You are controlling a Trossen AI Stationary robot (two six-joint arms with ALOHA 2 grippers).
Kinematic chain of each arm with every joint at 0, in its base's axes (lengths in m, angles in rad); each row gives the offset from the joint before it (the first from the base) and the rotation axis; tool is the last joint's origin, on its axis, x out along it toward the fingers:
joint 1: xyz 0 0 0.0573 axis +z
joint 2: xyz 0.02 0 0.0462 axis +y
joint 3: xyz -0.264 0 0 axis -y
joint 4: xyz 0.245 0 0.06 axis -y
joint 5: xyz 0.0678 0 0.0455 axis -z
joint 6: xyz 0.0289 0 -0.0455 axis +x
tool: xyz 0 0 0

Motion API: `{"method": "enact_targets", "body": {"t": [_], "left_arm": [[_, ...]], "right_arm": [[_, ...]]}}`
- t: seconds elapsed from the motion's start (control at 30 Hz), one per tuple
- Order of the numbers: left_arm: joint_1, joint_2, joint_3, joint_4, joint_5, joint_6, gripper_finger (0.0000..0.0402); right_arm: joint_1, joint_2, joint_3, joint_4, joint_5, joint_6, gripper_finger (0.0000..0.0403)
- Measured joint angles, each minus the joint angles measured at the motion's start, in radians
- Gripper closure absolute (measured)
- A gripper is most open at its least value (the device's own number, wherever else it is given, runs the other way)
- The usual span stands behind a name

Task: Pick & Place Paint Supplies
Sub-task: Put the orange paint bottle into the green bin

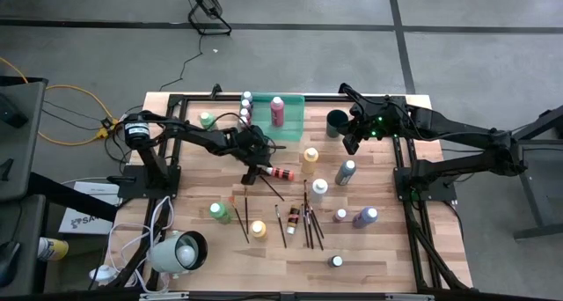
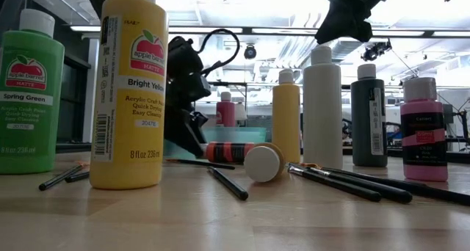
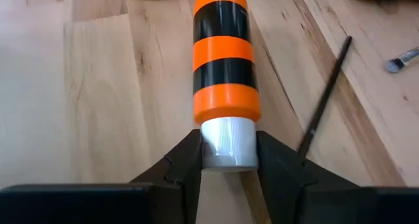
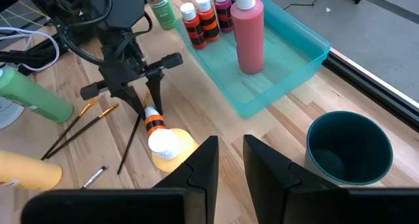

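Note:
An orange-and-black striped paint bottle (image 3: 224,60) with a white cap lies on its side on the wooden table (image 1: 202,173), left of centre; it also shows in the high view (image 1: 281,172). My left gripper (image 3: 228,152) is low at the bottle's cap end, shut on it. My right gripper (image 4: 230,160) hangs raised beside the dark cup (image 4: 347,149) at the far right, its fingers a narrow gap apart with nothing between them. A tall pink bottle (image 1: 278,110) and small bottles stand in the green tray (image 1: 297,121). My left gripper pinches the bottle's white ribbed cap (image 3: 226,142) between its two fingers, one on each side. The fingers slant down from the table's left and lie along the bottle's length. The bottle lies level with its side on the table.
A thin brush (image 3: 324,99) lies just beside the held bottle. Standing bottles dot the table: yellow (image 1: 310,156), grey (image 1: 346,171), white (image 1: 318,190), pink (image 1: 340,215), purple (image 1: 366,216), green (image 1: 217,211). Several brushes (image 1: 310,223) lie near the front.

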State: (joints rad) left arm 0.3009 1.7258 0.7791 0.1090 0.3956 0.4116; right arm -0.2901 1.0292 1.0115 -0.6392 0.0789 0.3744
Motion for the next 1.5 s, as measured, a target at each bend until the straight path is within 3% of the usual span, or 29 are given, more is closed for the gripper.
{"method": "enact_targets", "body": {"t": [0.27,0.4,0.6,0.77,0.97,1.13,1.3,1.5], "left_arm": [[0.0,-0.074,0.254,-0.552,-0.148,0.112,0.0287],[-0.001,-0.074,0.463,-0.882,-0.311,0.216,0.0287],[-0.027,-0.074,0.72,-1.154,-0.623,0.359,0.0287],[-0.027,-0.074,0.803,-1.209,-0.845,0.462,0.0287],[-0.026,-0.052,0.782,-1.214,-1.051,0.705,0.0287],[-0.026,0.011,0.778,-1.211,-1.09,0.854,0.0287],[-0.026,0.087,0.778,-1.174,-1.228,0.941,0.0287],[-0.026,0.159,0.777,-1.263,-1.239,0.946,0.0287]], "right_arm": [[0.0,0.0,0.0,0.0,0.0,0.0,0.0339],[0.0,0.0,0.0,0.0,0.0,-0.002,0.0339],[0.0,0.0,0.0,0.0,0.0,-0.008,0.0339],[0.0,0.0,0.0,0.0,0.0,-0.012,0.0339],[0.0,0.0,0.0,0.0,0.0,-0.018,0.0339],[0.0,0.0,0.0,0.0,0.0,-0.023,0.0339],[0.0,0.0,0.0,0.0,0.0,-0.023,0.0339],[0.0,0.0,0.0,0.0,0.0,-0.02,0.0339]]}}
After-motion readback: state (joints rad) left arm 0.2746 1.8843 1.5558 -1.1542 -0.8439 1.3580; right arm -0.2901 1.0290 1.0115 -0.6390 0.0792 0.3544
